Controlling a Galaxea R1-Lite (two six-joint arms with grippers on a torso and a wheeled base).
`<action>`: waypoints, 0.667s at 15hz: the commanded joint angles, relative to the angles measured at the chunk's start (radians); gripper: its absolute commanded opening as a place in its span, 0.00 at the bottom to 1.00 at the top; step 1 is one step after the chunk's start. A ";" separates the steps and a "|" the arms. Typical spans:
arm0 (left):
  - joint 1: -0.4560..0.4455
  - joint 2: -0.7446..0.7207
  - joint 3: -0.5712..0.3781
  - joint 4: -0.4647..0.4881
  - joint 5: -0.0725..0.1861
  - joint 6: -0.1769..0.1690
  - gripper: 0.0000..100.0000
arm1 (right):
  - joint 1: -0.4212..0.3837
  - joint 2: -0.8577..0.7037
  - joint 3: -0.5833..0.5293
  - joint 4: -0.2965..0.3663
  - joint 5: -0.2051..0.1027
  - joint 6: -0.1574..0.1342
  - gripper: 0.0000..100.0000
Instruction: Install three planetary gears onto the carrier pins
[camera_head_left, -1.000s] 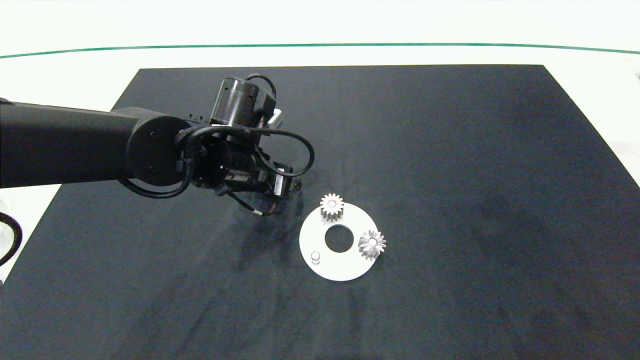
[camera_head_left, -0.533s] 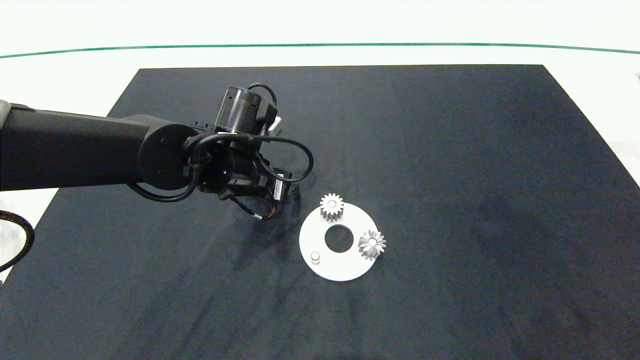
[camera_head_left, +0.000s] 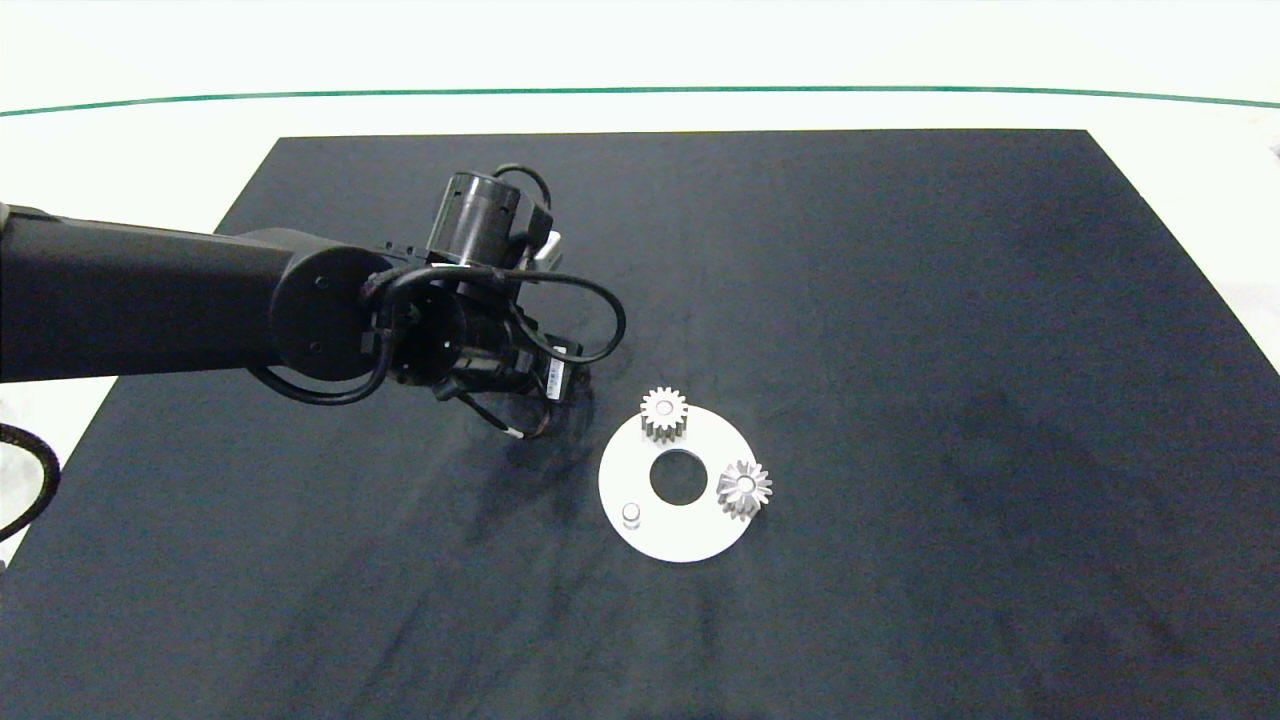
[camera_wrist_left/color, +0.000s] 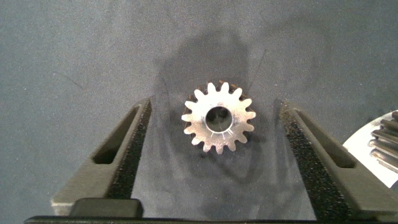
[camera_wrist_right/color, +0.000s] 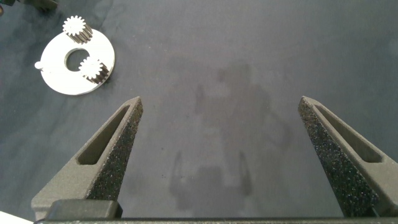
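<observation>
left gripper (camera_wrist_left/color: 217, 118) hovers beside the white round carrier disc (camera_head_left: 700, 535), fingers spread around the third silvery toothed gear (camera_wrist_left/color: 218, 117) lying flat on the dark worktop (camera_head_left: 900, 300), no pinch yet. bare pin (camera_head_left: 631, 514) at 7 o'clock waits. right gripper (camera_wrist_right/color: 221, 118) spread, idle.

Silvery gears (camera_head_left: 663, 413), white disc (camera_head_left: 685, 535), black mat (camera_head_left: 900, 300), dark arm (camera_head_left: 150, 300)

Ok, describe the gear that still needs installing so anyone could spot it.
On the black mat, left of the white disc, the left gripper hangs open. The loose gear lies flat between its fingers, on no pin.
</observation>
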 joint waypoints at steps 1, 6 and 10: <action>0.000 -0.007 0.005 0.002 0.004 0.001 0.75 | 0.000 0.003 0.000 0.001 -0.002 -0.001 1.00; 0.000 -0.011 0.009 0.002 0.007 0.001 0.65 | 0.000 0.003 0.000 0.001 -0.002 -0.001 1.00; -0.001 -0.011 0.009 0.000 0.008 0.001 0.57 | 0.000 0.003 0.000 0.001 -0.002 -0.001 1.00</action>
